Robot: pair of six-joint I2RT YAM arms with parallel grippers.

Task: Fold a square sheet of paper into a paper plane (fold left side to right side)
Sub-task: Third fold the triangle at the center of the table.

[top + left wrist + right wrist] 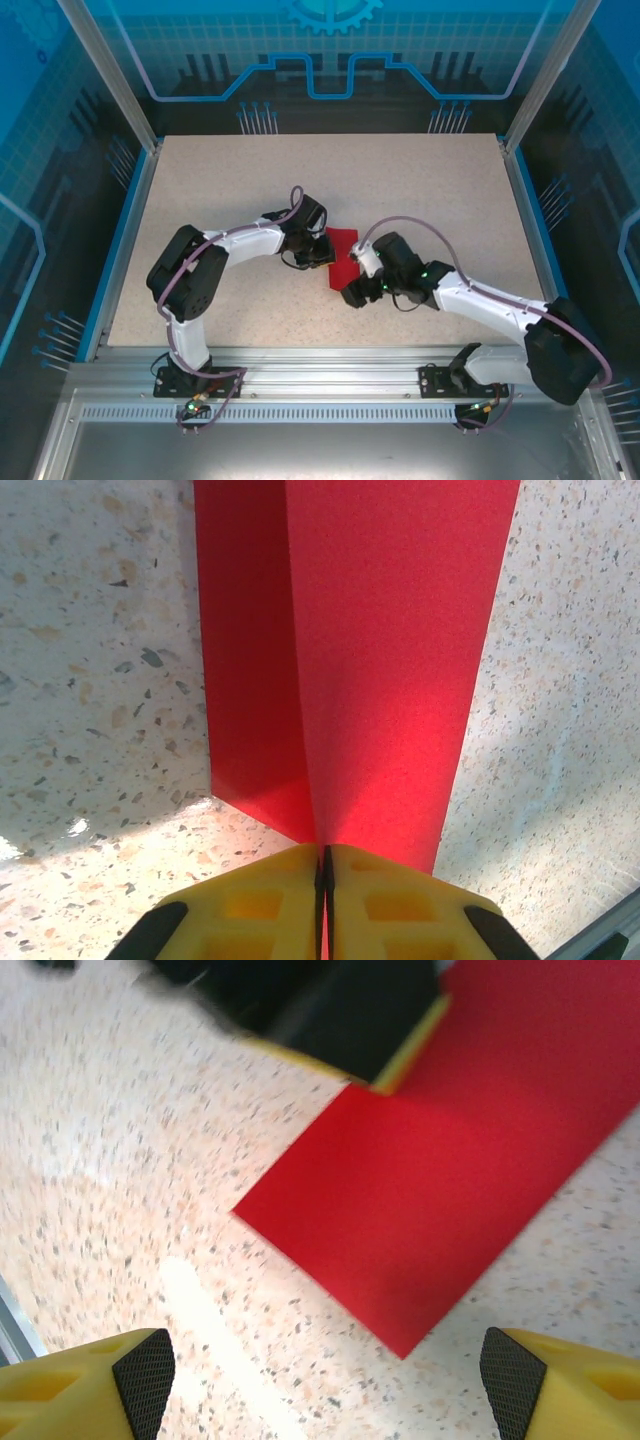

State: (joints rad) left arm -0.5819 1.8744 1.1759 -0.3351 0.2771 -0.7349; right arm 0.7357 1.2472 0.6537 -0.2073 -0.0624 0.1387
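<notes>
The square sheet of paper (pixel 343 256) is bright red and lies folded at the table's middle, between the two arms. My left gripper (pixel 322 248) is shut on its left edge. In the left wrist view the yellow fingers (pixel 260 900) press together on the paper (pixel 385 650), which rises in a crease straight ahead of them. My right gripper (pixel 353 291) hovers open just right of the sheet's near end. In the right wrist view the paper (pixel 450 1180) has its near corner between the wide-apart fingertips (pixel 145 1375), not touching them. The left gripper (pixel 340 1010) shows blurred at the top.
The speckled beige table (pixel 420 180) has blue rims left and right and a metal rail (pixel 320 365) along the near edge. Slanted frame posts (pixel 105 70) stand at the far corners. Bare tabletop lies behind the paper.
</notes>
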